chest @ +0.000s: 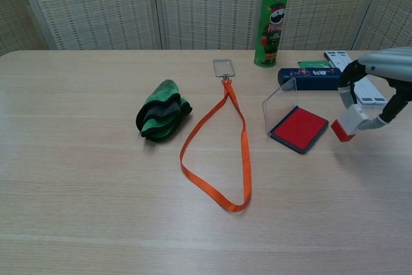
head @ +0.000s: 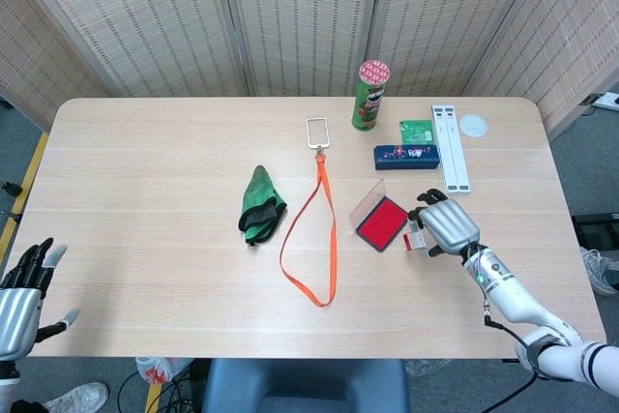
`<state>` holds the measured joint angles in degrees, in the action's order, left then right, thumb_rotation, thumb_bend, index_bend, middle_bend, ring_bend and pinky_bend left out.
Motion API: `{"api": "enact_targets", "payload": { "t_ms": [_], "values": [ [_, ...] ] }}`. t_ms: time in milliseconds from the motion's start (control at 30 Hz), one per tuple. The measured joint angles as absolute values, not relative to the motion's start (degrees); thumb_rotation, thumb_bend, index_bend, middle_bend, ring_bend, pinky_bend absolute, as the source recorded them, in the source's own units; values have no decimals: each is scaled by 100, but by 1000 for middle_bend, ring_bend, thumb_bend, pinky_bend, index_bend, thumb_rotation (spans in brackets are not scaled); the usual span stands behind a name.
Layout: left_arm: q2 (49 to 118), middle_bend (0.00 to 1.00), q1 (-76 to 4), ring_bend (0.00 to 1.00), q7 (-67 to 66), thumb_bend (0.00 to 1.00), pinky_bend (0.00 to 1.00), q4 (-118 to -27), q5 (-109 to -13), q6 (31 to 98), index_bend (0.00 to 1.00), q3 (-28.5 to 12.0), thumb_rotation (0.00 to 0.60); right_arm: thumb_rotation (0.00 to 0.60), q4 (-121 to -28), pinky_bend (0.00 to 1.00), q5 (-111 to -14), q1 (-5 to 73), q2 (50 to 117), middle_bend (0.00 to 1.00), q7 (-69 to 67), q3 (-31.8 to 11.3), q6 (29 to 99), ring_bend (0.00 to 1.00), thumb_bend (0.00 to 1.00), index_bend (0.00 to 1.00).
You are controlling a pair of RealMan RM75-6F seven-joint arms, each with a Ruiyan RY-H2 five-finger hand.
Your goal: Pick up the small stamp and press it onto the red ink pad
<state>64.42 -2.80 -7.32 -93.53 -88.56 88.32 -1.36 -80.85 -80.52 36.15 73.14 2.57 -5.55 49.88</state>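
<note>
The small stamp, white with a red base, hangs tilted above the table just right of the red ink pad. My right hand pinches the stamp's white upper end between thumb and fingers. In the head view the same right hand leaves most of the stamp in sight, beside the ink pad, whose clear lid stands open on its left. My left hand hovers off the table's near left corner, fingers spread and holding nothing.
An orange lanyard loops across the middle, with a folded green cloth to its left. Behind the ink pad lie a dark blue case, a green card, a white strip and a Pringles can.
</note>
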Motion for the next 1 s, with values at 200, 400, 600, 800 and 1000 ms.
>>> {"api": "enact_targets", "payload": {
  "t_ms": [200, 400, 600, 800, 1000],
  "values": [
    [6413, 85, -278, 66, -678, 200, 266, -9374, -8850, 8847, 82, -145, 600, 600, -8226, 774, -7600, 3947, 7210, 982, 540, -811, 4626, 776, 274, 915],
    [6408, 86, -291, 68, -681, 199, 266, -9366, -8881, 8839, 83, -137, 600, 600, -8011, 844, -7013, 4331, 7358, 1000, 693, -964, 3972, 846, 290, 933],
    [6391, 86, -290, 68, -639, 199, 266, -9384, -8911, 8846, 83, -123, 600, 600, -7673, 848, -6538, 4725, 7560, 1000, 811, -998, 3432, 870, 291, 937],
    [6369, 86, -289, 68, -577, 200, 266, -9396, -8972, 8869, 83, -105, 600, 600, -7388, 849, -6192, 4961, 7829, 1000, 1080, -920, 3255, 871, 292, 940],
    [6348, 86, -265, 68, -509, 199, 266, -9388, -9028, 8927, 83, -85, 600, 600, -7198, 849, -5913, 5115, 8052, 1000, 1338, -807, 3200, 871, 292, 940]
  ]
}}
